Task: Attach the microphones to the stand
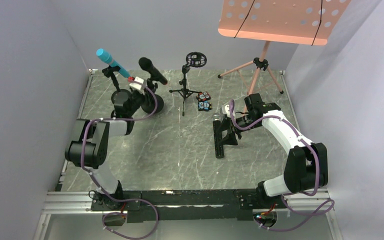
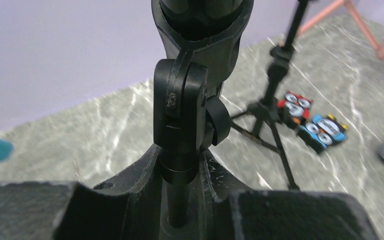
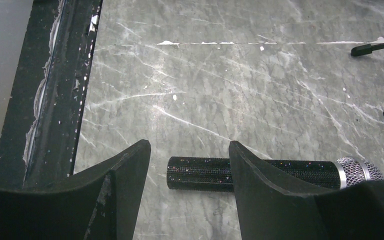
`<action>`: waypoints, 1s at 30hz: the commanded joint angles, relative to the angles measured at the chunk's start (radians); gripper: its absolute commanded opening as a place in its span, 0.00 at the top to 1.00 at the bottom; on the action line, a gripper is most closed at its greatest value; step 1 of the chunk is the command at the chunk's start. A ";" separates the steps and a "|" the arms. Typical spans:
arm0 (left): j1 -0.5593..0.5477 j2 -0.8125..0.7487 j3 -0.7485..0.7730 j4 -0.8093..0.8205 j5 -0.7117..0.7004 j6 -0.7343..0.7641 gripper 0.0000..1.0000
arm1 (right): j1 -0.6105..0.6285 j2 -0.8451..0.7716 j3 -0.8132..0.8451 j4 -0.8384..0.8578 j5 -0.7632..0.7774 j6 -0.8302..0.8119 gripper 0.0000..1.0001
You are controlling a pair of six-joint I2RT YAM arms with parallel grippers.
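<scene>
While the grey marble table point(image 1: 180, 155) fills the top view, the orange music stand point(image 1: 280, 20) stands at its 1 o'clock corner and takes no part here. 2 round-based stands sit at 10 o'clock. One carries the light blue microphone point(image 1: 111, 61), and the other seems to hold the black microphone point(image 1: 152, 70). The left gripper point(image 2: 180, 170) sits around that second stand's swivel clip point(image 2: 180, 110) and post. Its fingers flank the post closely and seem to clamp it. A tripod stand point(image 1: 185, 85) with a bare ring mount waits at 12 o'clock.

The step in hand is judged to be the left gripper moving the black microphone's stand. Microphone 3, the silver-mesh microphone point(image 3: 200, 173), lies flat on the table at about 2 o'clock from centre. The right gripper point(image 3: 189, 145) hangs over it with its jaws spread wide and nothing held. In the wrist view the barrel runs from 9 to 3 o'clock, along the line on which the jaws close. A quarter turn of the wrist would probably help, followed by a shift toward the middle of the barrel and a low, slow squeeze so the round body does not roll.

2 small owl-faced pieces point(image 1: 203, 100) lie at 3 o'clock of the tripod. No brand, label or writing can be read anywhere.
</scene>
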 commanded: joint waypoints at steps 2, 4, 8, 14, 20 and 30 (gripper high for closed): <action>0.027 0.085 0.232 0.104 -0.019 -0.002 1.00 | -0.004 -0.022 0.031 -0.030 -0.043 -0.056 0.36; 0.043 0.146 0.294 0.093 0.005 -0.026 1.00 | -0.004 -0.019 0.034 -0.037 -0.044 -0.062 0.36; 0.060 0.246 0.391 0.043 0.015 -0.043 1.00 | -0.004 -0.011 0.037 -0.051 -0.046 -0.072 0.36; 0.071 0.323 0.455 -0.028 0.003 -0.071 0.98 | -0.003 0.000 0.044 -0.070 -0.046 -0.090 0.36; 0.071 0.322 0.422 -0.017 -0.014 -0.084 0.66 | -0.002 0.006 0.048 -0.078 -0.046 -0.096 0.36; 0.071 0.213 0.284 0.022 -0.027 -0.083 0.20 | -0.004 -0.002 0.043 -0.064 -0.035 -0.084 0.36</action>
